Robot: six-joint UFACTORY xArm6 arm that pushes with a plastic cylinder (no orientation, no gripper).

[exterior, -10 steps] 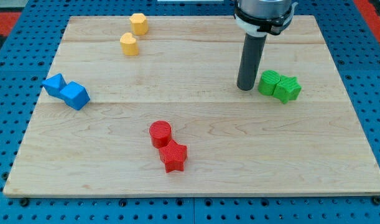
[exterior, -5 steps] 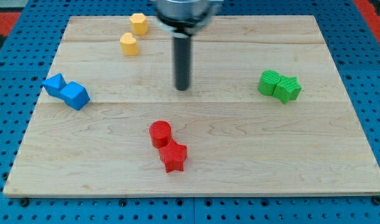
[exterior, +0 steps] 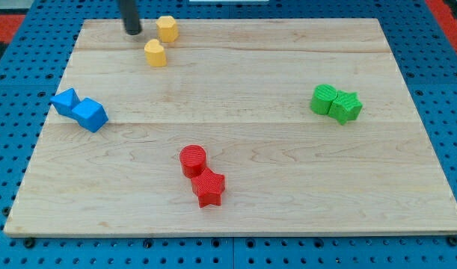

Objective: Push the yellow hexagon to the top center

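The yellow hexagon point(exterior: 167, 28) sits near the board's top edge, left of center. A second yellow block point(exterior: 155, 54) lies just below and left of it. My tip point(exterior: 132, 32) rests on the board at the view's top left, a short way left of the yellow hexagon and apart from it. The rod rises out of the top of the view.
Two blue blocks point(exterior: 79, 110) touch each other at the view's left. A red cylinder point(exterior: 192, 160) and a red star point(exterior: 209, 187) touch at bottom center. Two green blocks point(exterior: 336, 103) touch at the right. The wooden board point(exterior: 288, 194) lies on a blue pegboard.
My tip has swept from beside the green blocks at the right, across the board's middle, up to the top left beside the yellow hexagon. No block has moved.
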